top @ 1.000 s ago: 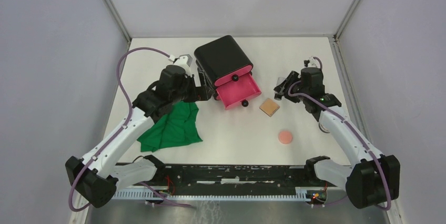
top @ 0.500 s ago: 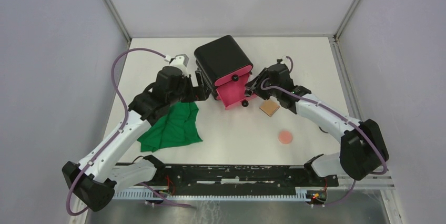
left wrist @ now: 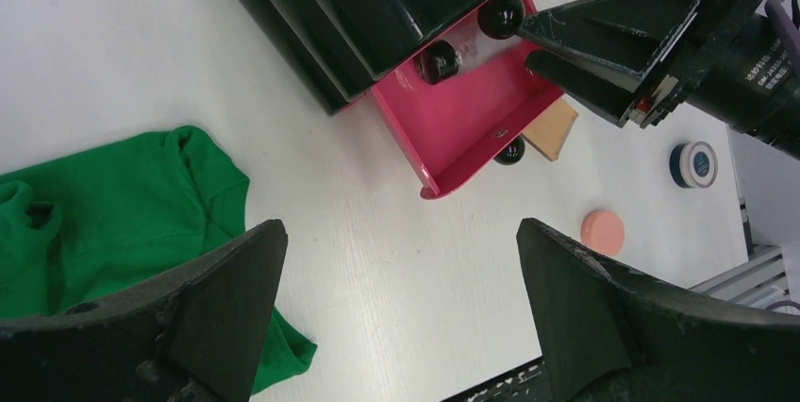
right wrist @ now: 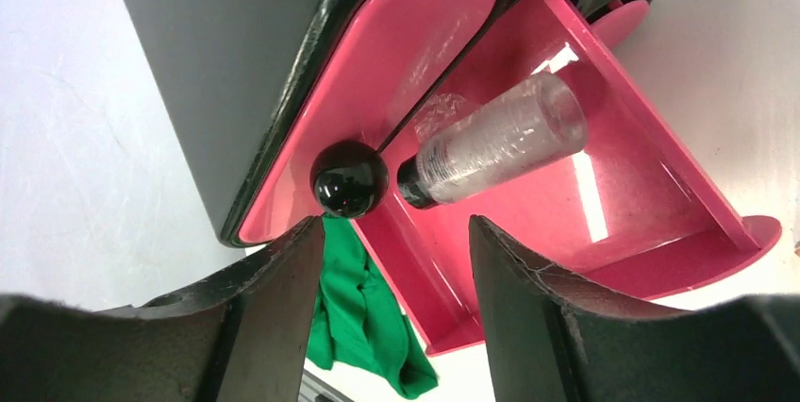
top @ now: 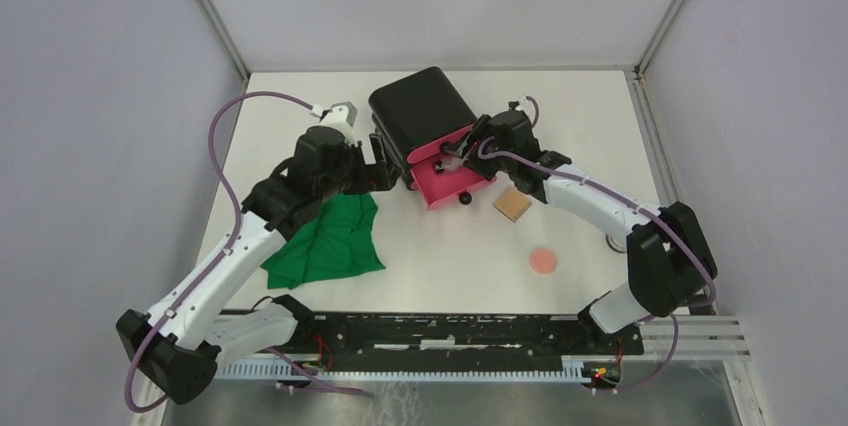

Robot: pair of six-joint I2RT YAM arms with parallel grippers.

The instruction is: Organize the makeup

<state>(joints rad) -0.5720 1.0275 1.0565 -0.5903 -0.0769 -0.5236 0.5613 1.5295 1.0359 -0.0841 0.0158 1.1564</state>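
The grey-clear tube (right wrist: 495,138) with a black cap lies in the open pink drawer (right wrist: 604,204) of the black box (top: 420,111). My right gripper (top: 457,151) hangs over that drawer, open and empty (right wrist: 396,225), with the tube just beyond its fingertips. The tan square pad (top: 512,204) and the pink round puff (top: 543,261) lie on the table right of the drawer. The small round compact (left wrist: 699,164) shows fully only in the left wrist view. My left gripper (top: 385,166) is open and empty (left wrist: 401,232) at the box's left side. The orange sponges are out of view.
A green cloth (top: 330,236) lies crumpled left of the drawer, under my left arm. The upper pink drawer is shut, its black knob (right wrist: 349,178) just ahead of my right fingers. The table (top: 450,256) has walls on three sides.
My right arm has swung left from the table's right side to over the open pink drawer. The left arm has barely moved. The pad and puff have not moved.
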